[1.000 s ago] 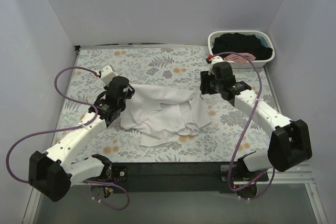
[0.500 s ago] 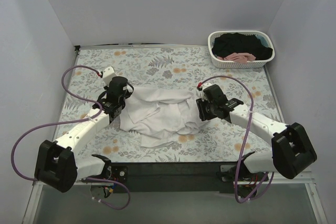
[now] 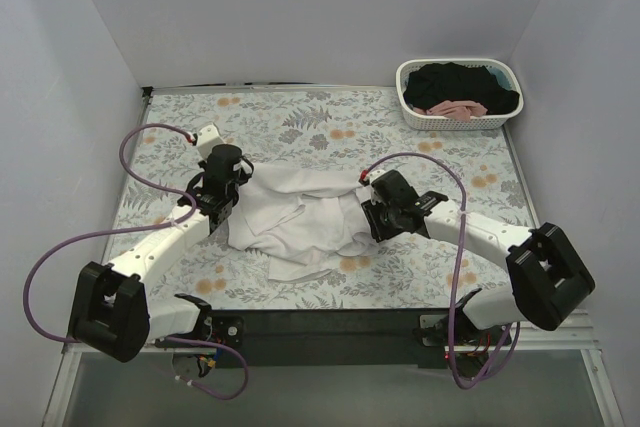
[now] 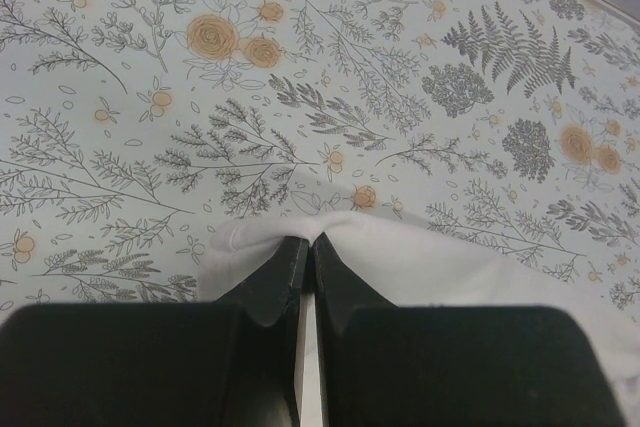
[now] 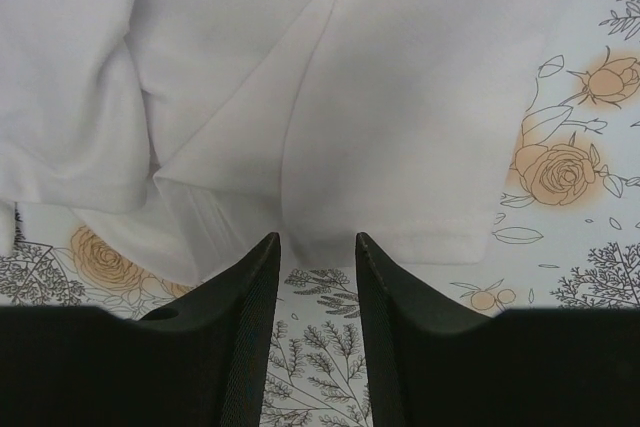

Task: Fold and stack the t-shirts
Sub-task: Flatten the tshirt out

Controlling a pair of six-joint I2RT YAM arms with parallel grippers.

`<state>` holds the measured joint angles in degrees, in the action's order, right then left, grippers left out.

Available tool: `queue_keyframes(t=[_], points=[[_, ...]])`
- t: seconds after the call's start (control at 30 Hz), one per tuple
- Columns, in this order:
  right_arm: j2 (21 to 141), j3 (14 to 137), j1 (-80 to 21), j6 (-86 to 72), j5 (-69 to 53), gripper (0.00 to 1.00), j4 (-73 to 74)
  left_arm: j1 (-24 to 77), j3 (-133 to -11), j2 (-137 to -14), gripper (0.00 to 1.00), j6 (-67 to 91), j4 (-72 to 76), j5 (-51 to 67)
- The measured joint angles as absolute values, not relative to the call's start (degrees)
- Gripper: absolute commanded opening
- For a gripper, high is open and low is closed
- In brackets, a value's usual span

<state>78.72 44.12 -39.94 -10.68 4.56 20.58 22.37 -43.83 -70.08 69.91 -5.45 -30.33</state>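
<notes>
The white t-shirt point(image 3: 305, 219) lies crumpled at the centre of the floral tablecloth point(image 3: 300, 117), its long axis running left to right across the frame, with folds bunched in the middle and a flap trailing toward the lower edge. The left gripper point(image 4: 308, 247) is clamped on a pinch of the shirt's left edge. The right gripper point(image 5: 318, 239) sits at the shirt's right hem with its fingers apart. At the upper right, well apart from the white shirt, a white basket point(image 3: 460, 122) holds a black shirt point(image 3: 455, 79) and a pink shirt point(image 3: 455, 107).

white t-shirt point(image 5: 400, 97): not cut off | t-shirts point(image 3: 455, 79) in basket point(image 3: 460, 120): count unclear
</notes>
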Motion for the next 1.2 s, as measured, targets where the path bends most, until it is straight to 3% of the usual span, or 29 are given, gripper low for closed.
queue_keyframes(t=[0.17, 0.63, 0.8, 1.2], points=[[81.3, 44.1, -40.6, -11.2, 6.1, 0.37, 21.2, 22.2, -42.4, -70.1, 0.00, 69.6, -4.4, -29.8], [84.3, 45.6, -44.3, -11.7, 8.1, 0.39, 23.9, 21.8, -42.3, -70.1, 0.00, 69.4, -4.0, -29.5], [85.2, 45.6, -44.3, -11.9, 10.9, 0.30, 24.1, 21.8, -42.3, -70.1, 0.00, 69.2, -3.9, -29.5], [85.2, 49.3, -44.3, -11.8, 13.1, 0.33, 25.7, 21.5, -42.3, -70.1, 0.00, 68.9, -3.9, -29.5]])
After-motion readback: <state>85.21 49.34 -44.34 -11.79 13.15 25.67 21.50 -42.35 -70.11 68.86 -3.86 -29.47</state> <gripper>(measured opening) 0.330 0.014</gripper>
